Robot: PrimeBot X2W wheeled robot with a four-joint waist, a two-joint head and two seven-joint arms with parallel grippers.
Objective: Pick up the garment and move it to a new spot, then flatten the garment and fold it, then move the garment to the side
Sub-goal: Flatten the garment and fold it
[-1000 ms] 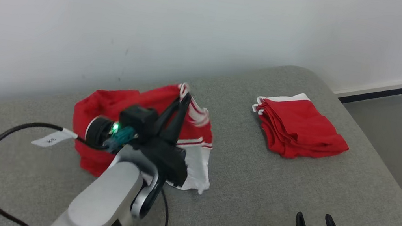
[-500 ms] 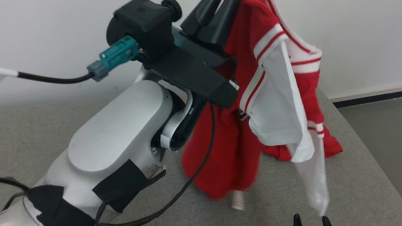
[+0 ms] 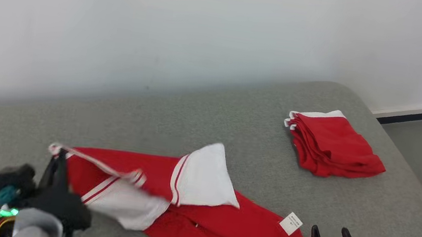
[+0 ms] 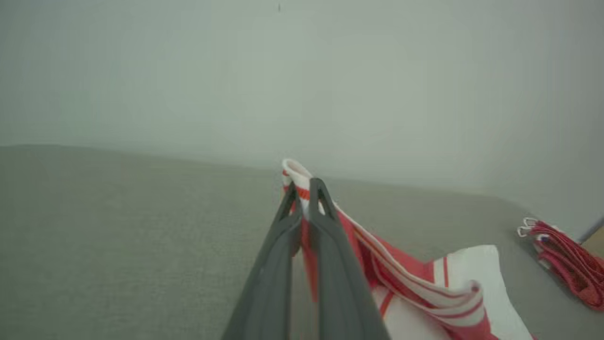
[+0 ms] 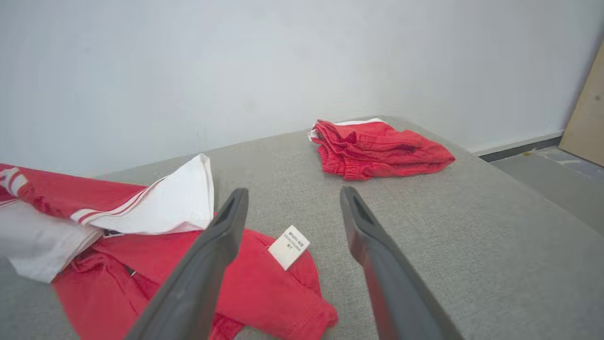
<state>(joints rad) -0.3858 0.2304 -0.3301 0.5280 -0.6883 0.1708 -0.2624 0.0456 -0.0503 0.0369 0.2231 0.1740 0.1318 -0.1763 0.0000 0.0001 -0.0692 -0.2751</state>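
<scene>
1. One end of the garment (image 3: 198,204) is all that the left gripper (image 3: 59,156) has in the head view, its fingers clenched on the striped trim. The garment lies stretched on the grey cushion (image 3: 253,171). Its long axis runs from the trim at the robot's left down to the end with the label (image 3: 290,223), near the released right gripper (image 3: 329,230). A white sleeve (image 3: 204,178) lies folded over the red body. If it is not spread first, flattening would likely press that crease in. The folded red pile (image 3: 332,145) sits well apart, so a clash there looks unlikely.

2. Close up in the left wrist view, the left gripper (image 4: 304,189) pinches only the rim of the trim, and the garment (image 4: 401,262) trails away to the right. So thin a hold could slip under a firm pull. How much cloth sits between the fingers cannot be told, because they hide it.

3. Seen from the right wrist view, the right gripper (image 5: 293,193) stands wide apart and grasps nothing, just to the right of the garment's labelled end. This end is bunched and the label (image 5: 289,246) is turned up. A careless grab here might catch two layers and twist the long axis.
</scene>
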